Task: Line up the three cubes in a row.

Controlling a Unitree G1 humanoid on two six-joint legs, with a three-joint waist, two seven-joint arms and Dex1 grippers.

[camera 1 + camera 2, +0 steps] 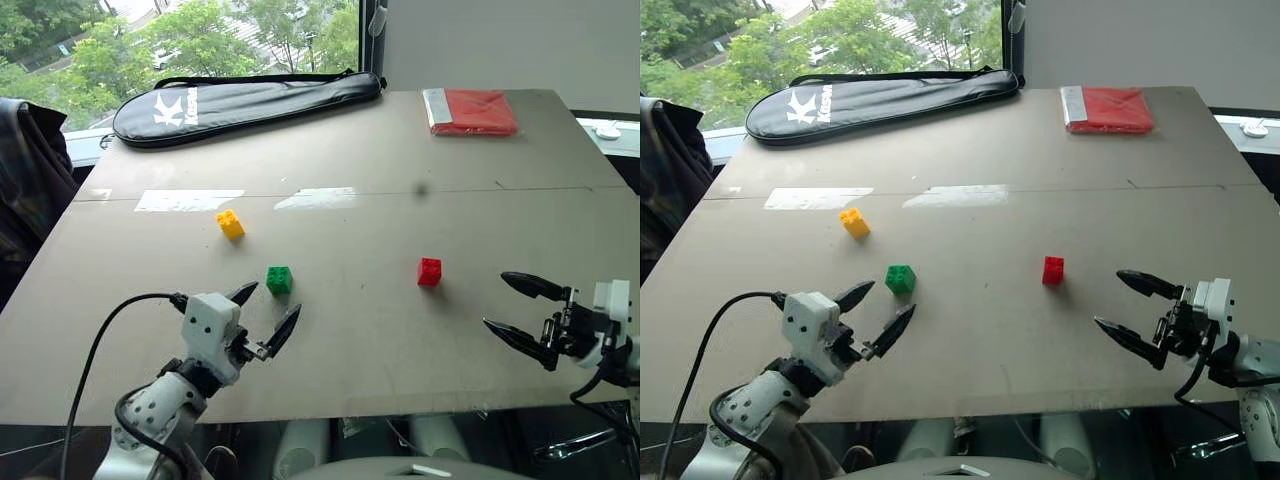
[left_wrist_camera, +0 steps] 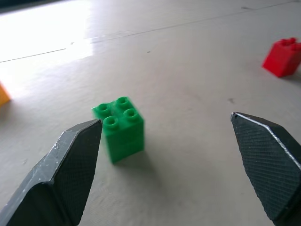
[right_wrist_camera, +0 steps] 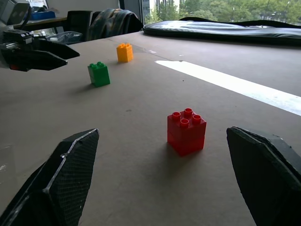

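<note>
The broad grey-brown board worktop carried all items. Along its far left edge lay a long black fabric racket bag with white lettering; at the far right corner lay a flat red folded packet in clear wrap, well apart from the bricks. Two pale glossy strips of tape ran across the worktop's middle, just beyond the yellow brick.

The left gripper, black two-fingered on a white wrist block, stood near the front edge with jaws wide apart and holding nothing; the green brick sat just ahead of it, roughly in line with the gap, not touched. The right gripper, of the same build, stood at the front right, pointing inward across the worktop, jaws likewise spread wide and empty; the red brick lay ahead of it, clear of both fingers.

The small green studded plastic cube stood upright, studs up, on bare worktop. The small yellow studded plastic cube stood beyond and slightly left of the green one, near but apart. The small red studded plastic cube stood well to the right of the green, about level with it. Nothing lay between the three cubes or between either gripper and its nearest cube.
</note>
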